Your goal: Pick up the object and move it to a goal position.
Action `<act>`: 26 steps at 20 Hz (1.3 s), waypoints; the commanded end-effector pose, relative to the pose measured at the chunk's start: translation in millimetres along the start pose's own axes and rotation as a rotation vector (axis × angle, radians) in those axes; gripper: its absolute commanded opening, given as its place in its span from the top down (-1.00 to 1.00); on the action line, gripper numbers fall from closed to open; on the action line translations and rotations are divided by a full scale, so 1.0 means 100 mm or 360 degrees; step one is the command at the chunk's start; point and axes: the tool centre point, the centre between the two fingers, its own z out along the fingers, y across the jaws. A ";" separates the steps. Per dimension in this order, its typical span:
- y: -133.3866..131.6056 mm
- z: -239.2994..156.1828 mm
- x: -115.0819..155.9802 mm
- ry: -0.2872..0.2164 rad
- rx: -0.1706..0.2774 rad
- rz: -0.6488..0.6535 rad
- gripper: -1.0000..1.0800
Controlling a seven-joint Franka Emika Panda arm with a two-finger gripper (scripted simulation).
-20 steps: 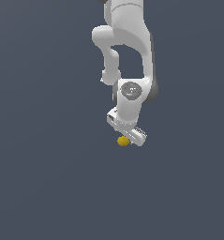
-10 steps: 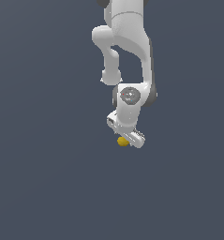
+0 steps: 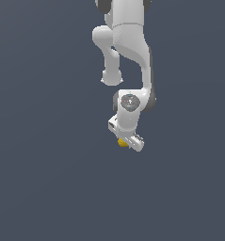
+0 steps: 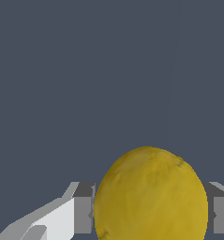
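Observation:
The object is a small mustard-yellow, lemon-like ball (image 3: 123, 142). In the exterior view it peeks out under the white gripper (image 3: 127, 141), mostly hidden by the hand. In the wrist view the ball (image 4: 151, 194) is large and sits between the two grey fingers (image 4: 83, 208), which press against its sides. The gripper (image 4: 148, 213) is shut on the ball. The white arm (image 3: 128, 52) comes down from the top of the exterior view.
Only a plain dark grey-blue surface (image 3: 48, 179) shows all around; no other objects, edges or goal marker are visible.
The gripper has come down slightly over the yellow ball; the wrist has moved with it.

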 end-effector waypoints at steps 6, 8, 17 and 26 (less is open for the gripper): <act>0.00 0.01 0.00 0.0000 0.0000 0.0001 1.00; 0.00 0.01 0.00 0.0000 0.0000 0.0001 1.00; 0.04 -0.14 -0.02 0.0001 0.0001 0.0000 1.00; 0.21 -0.64 -0.10 0.0000 0.0002 0.0000 1.00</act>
